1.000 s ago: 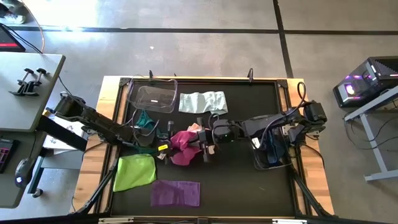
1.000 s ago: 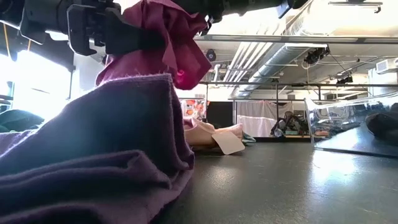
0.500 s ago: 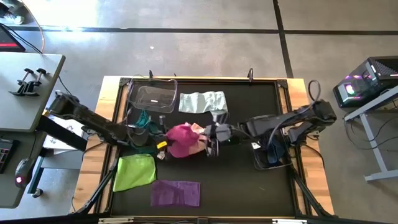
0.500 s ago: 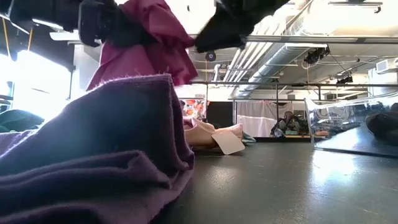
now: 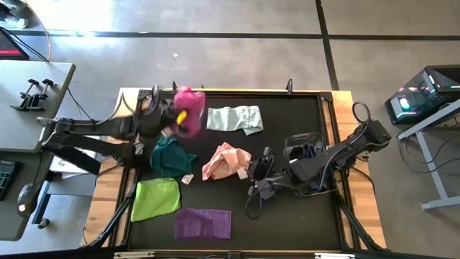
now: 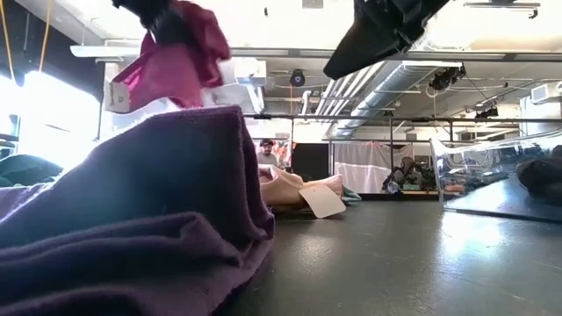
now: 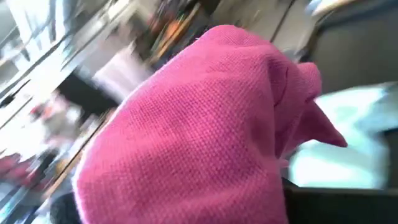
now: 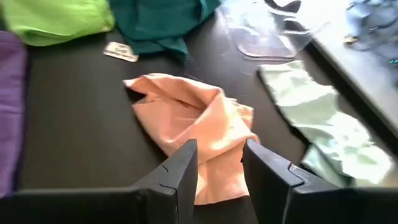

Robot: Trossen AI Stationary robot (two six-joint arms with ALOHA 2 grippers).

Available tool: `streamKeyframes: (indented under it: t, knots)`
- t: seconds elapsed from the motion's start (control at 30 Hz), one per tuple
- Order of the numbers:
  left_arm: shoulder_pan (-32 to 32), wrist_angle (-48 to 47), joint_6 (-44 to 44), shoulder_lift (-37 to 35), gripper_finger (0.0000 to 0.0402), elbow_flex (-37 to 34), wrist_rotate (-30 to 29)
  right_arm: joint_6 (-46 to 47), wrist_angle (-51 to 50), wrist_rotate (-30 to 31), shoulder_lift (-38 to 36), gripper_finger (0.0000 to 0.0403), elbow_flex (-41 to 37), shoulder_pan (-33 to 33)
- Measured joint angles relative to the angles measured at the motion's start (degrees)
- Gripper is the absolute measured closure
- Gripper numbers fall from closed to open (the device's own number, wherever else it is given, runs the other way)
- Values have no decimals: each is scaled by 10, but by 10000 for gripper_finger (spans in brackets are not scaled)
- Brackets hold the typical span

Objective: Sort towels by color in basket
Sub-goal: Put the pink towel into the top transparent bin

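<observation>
I see the left gripper (image 5: 178, 117) clamped on the magenta towel (image 5: 188, 109), lifted above the clear basket (image 5: 152, 103) at the table's far left, right gripper (image 5: 260, 178) empty, fingers narrowly apart, just beside the peach-pink towel (image 5: 225, 160).

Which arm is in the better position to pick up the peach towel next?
The right arm, probably. The right gripper is open and points at the peach towel just ahead of it. The left gripper is shut on the magenta towel near the clear basket.
</observation>
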Motion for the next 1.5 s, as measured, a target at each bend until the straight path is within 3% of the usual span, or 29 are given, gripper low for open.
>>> streamKeyframes:
  t: [0.23, 0.37, 0.47, 0.7, 0.9, 1.17, 1.5]
  knots:
    - [243, -41, 1, 24, 400, -12, 122, 10, -3, 54, 22, 282, 0, 24]
    - [353, -57, -97, 67, 395, -12, 197, 10, -5, 56, 23, 282, 0, 26]
    - [399, -69, -152, 106, 382, -12, 222, 10, -5, 56, 23, 282, 0, 26]
    - [435, -92, -175, 171, 293, -9, 253, 10, -6, 56, 23, 282, 0, 24]
    - [423, -177, -196, 170, 235, 38, 258, 10, -6, 56, 23, 282, 0, 23]
    - [407, -236, -200, 148, 230, 122, 257, 12, -6, 56, 23, 282, 0, 19]
    - [443, -249, -158, 195, 241, 120, 256, 12, -4, 56, 23, 282, 0, 19]
